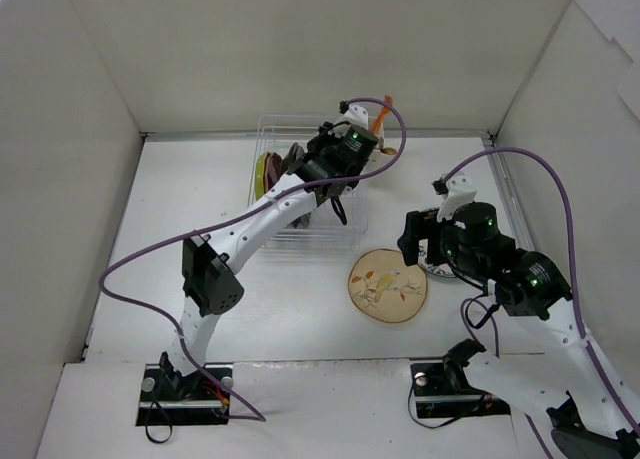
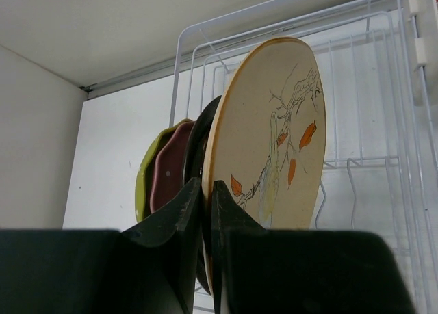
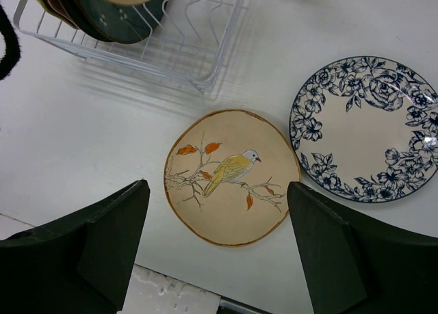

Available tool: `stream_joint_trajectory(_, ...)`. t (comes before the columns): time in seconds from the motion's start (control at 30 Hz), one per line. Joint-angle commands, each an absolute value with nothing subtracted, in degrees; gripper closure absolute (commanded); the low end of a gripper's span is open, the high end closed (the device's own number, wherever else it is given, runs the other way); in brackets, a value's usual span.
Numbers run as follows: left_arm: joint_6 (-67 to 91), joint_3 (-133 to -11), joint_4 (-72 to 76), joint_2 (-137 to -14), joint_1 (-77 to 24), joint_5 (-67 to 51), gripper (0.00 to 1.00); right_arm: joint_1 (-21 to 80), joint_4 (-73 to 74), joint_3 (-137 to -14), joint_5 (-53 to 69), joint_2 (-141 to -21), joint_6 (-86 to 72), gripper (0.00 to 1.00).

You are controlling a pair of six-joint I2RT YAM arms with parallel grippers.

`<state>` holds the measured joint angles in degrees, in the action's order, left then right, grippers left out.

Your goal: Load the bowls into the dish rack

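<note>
My left gripper is shut on the rim of a cream bird-print bowl, holding it upright in the white wire dish rack. Behind it stand a dark bowl, a pink bowl and a lime green bowl. In the top view the left gripper is over the rack. A second cream bird bowl lies flat on the table in front of the rack. My right gripper is open and empty, hovering above that bowl.
A white plate with a blue flower border lies right of the cream bowl, partly under my right arm in the top view. An orange utensil stands at the rack's far right corner. White walls enclose the table.
</note>
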<state>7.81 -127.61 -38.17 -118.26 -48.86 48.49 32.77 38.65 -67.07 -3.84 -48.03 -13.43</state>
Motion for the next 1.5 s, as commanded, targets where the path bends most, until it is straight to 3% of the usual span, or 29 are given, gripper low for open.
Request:
stream_joint_trajectory(0.0, 4.1, -132.9, -29.0, -114.9, -47.9, 54.5, 1.0, 32.3, 37.3, -67.1, -5.8, -47.5, -13.5, 0.21)
stream_joint_trajectory(0.87, 16.5, -132.5, -42.3, -121.0, -45.6, 48.4, 1.0, 32.3, 38.3, -65.0, -5.9, -46.1, -15.4, 0.21)
stream_joint_trajectory(1.03, 18.9, -130.8, -43.1, -121.2, -45.6, 46.0, 0.88, 32.3, 38.6, -64.5, -5.7, -45.8, -15.9, 0.21)
stream_joint_trajectory(1.3, 20.3, -128.1, -42.6, -120.7, -45.6, 43.9, 0.85, 32.3, 39.1, -63.8, -5.5, -44.6, -16.6, 0.21)
stream_joint_trajectory(1.47, 21.0, -128.1, -42.8, -119.6, -45.6, 43.2, 0.65, 32.3, 39.5, -64.0, -5.2, -44.0, -16.8, 0.21)
